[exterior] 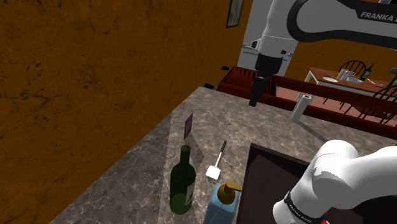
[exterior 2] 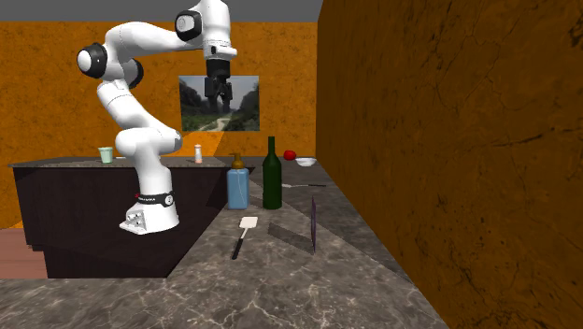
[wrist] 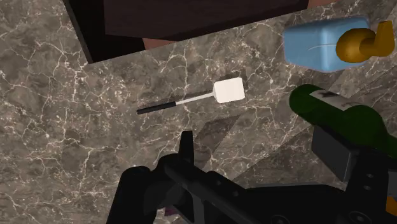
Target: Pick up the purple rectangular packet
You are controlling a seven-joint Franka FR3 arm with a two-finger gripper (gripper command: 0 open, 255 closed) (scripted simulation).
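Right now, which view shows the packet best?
The shoulder view: the packet stands upright, its purple face showing. The second exterior view has it edge-on, a thin dark sliver. In the wrist view I cannot pick it out surely.

Grey-brown veined stone countertop (exterior: 127, 184): polished, marble-like, w/ soft sheen. Tall dark green glass bottle (exterior: 183, 181): glossy, smooth. Squat blue plastic soap dispenser (exterior: 220, 207) w/ amber pump: smooth, semi-gloss. Thin purple rectangular packet (exterior: 188, 125): flat, matt, material unclear. Orange-brown wall (exterior: 76, 76): rough, mottled, cracked-looking. White robot arm (exterior: 337, 175): smooth shell, slight shine.
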